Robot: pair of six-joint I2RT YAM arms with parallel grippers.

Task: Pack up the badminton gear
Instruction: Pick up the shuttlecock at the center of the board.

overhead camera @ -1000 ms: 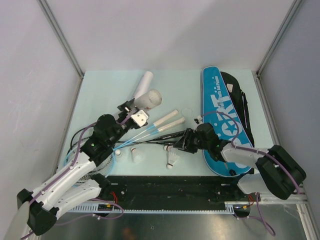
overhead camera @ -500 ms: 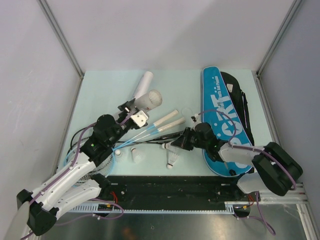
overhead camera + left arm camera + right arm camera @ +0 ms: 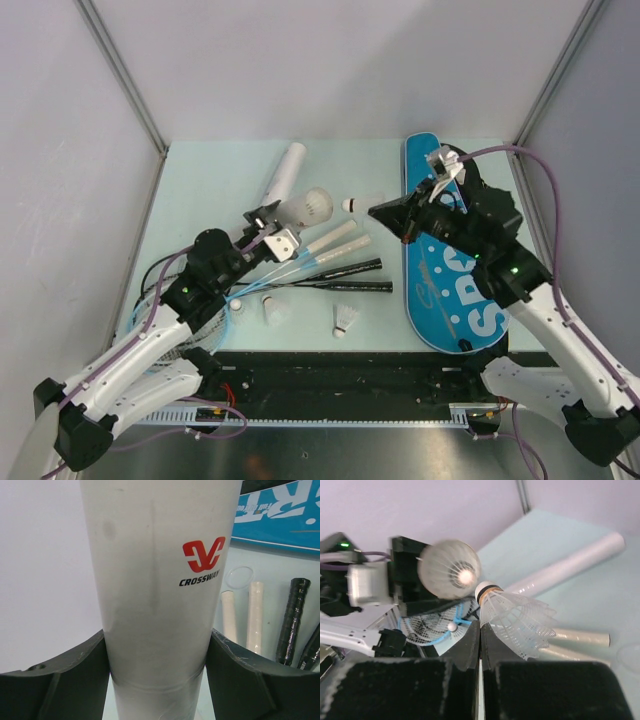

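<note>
**Item:** shuttlecock (image 3: 515, 617), white mesh, one of at least four in view.
Location: in the air over the middle of the desk (image 3: 200, 180), toward the far edge. The right claw (image 3: 480, 640) is clenched on its skirt.
Orientation: long axis roughly level, cork leading, pointing toward the left edge.

**Item:** held tube (image 3: 155, 570), white, lettered CROSSWAY.
Location: lifted off the desk, with the left claw (image 3: 272, 222) grasping it round the body.
Orientation: long axis runs from the near-left corner toward the far-right corner, and the open mouth faces the right claw.

**Governing relation:** cork and mouth face each other, near but apart. The mouth lies to the left of the shuttlecock, and the two axes look close to lined up. The right arm carries the piece, so it is the one placed to close the gap. A pale spoked disc shows inside the mouth, possibly a shuttlecock already loaded, but the blur prevents certainty.

**Also on the desk:**
- second tube (image 3: 285, 170), toward the far edge
- three loose shuttlecocks (image 3: 345, 320), by the near edge
- rackets (image 3: 340, 265), mid-desk, handles toward the right
- bag (image 3: 455, 290), along the right edge
</note>
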